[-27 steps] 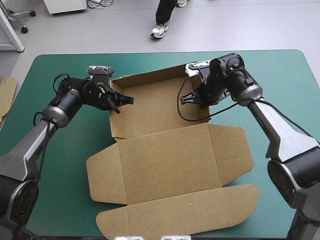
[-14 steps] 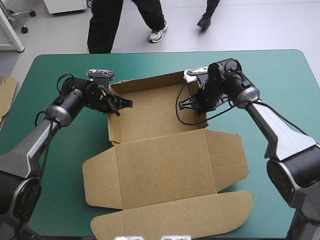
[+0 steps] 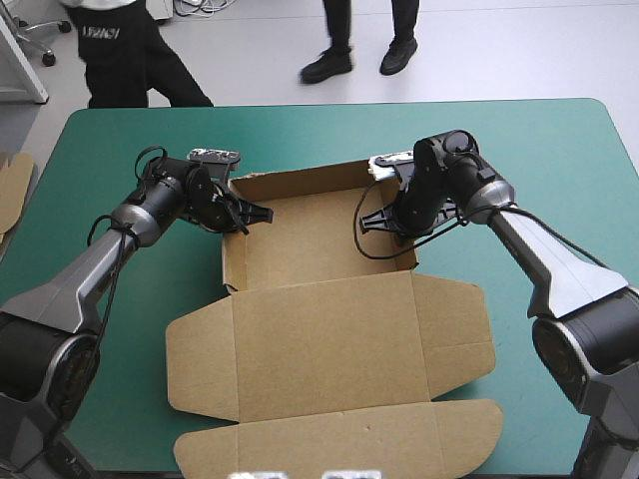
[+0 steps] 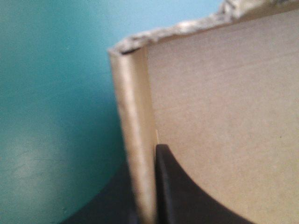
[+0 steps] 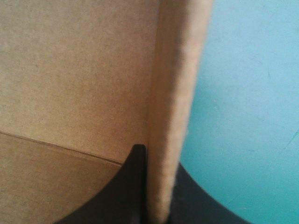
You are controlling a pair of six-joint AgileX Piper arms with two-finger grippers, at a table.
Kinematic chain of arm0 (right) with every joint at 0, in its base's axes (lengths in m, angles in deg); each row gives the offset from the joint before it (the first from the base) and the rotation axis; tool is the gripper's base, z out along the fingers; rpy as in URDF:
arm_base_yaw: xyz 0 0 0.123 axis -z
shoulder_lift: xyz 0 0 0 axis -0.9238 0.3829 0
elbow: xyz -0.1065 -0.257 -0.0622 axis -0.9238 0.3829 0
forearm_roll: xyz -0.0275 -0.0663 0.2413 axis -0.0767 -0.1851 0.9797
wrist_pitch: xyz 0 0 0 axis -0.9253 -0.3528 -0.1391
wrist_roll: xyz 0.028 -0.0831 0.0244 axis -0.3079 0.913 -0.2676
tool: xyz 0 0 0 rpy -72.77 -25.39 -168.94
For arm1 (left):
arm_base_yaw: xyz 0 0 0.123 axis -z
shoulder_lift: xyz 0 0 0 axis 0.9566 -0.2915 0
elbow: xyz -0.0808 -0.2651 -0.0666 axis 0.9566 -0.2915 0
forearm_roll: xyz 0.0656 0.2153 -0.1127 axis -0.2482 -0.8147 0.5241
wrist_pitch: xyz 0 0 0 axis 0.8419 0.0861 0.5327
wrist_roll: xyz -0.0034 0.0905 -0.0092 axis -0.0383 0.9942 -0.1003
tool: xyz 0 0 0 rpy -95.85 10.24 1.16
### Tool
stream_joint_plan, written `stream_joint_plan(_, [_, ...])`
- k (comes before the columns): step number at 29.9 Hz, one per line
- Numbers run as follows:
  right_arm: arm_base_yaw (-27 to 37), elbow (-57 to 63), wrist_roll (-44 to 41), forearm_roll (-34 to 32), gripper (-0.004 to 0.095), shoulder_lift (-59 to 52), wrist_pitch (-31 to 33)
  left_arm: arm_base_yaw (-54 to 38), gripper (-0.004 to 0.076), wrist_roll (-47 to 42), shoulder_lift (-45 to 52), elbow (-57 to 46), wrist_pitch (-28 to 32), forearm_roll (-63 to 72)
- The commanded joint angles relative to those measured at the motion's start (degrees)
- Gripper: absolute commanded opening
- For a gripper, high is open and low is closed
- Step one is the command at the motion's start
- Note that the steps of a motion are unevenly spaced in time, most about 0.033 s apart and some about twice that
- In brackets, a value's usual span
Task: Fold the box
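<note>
**A:** How far along is the box [image 3: 319,299]?

**B:** Partway, I'd judge. It sits in the middle of the teal-green surface [image 3: 559,140]. Its far half already stands as a tray, with the far wall [image 3: 300,172], left wall [image 4: 135,130] and right wall [image 5: 173,93] raised. The lid [image 3: 329,339] and its flaps [image 3: 344,449] lie flat on the box's near side.

**A:** And the jaws?

**B:** The left jaws pinch the left wall, one side inside the tray and one outside. The right jaws pinch the right wall the same way, with only the board between them.

**A:** What's left?

**B:** Probably securing those walls. The lid looks untouched.

**A:** Anything unclear?

**B:** Whether the tray's far right corner is tucked, because the right arm covers it. The nearest flap is cut off, and each wrist view shows only a strip of wall.
</note>
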Motion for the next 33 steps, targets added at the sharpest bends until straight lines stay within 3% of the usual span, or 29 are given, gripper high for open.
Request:
stream_joint_plan(1, [0.0, -1.5, 2.76, 1.93, -0.0012, -3.19, 1.71, 0.37, -0.0014, 3.72, 1.29, 1.11, 1.52, -1.54])
stream_joint_plan(33, [0.0, -1.39, 3.74, 3.38, -0.0013, 3.48, 0.32, 0.37, -0.0014, 6.18, -4.03, 2.14, -2.08, 0.61])
